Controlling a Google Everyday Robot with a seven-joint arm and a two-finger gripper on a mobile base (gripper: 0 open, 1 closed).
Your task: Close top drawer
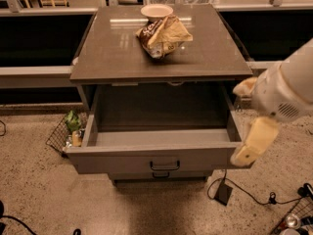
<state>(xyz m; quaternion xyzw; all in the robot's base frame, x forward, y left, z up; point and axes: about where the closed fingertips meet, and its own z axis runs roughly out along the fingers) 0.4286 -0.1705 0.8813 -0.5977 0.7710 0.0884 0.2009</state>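
Observation:
The top drawer (122,161) of the grey cabinet (117,58) is pulled far out and shows an empty inside. Its small dark bar handle (165,166) is at the middle of the front panel. My gripper (239,124) is at the drawer's right side, near the front right corner. Its two cream fingers (252,142) stand apart, open and holding nothing. I cannot tell whether the lower finger touches the drawer's corner. A lower drawer's handle (160,175) peeks out just beneath the top drawer's front.
A brown chip bag (164,35) and a white bowl (156,11) sit on the cabinet top. A wire basket (66,133) with items stands on the floor to the left. Cables and a black power brick (224,193) lie on the floor to the right.

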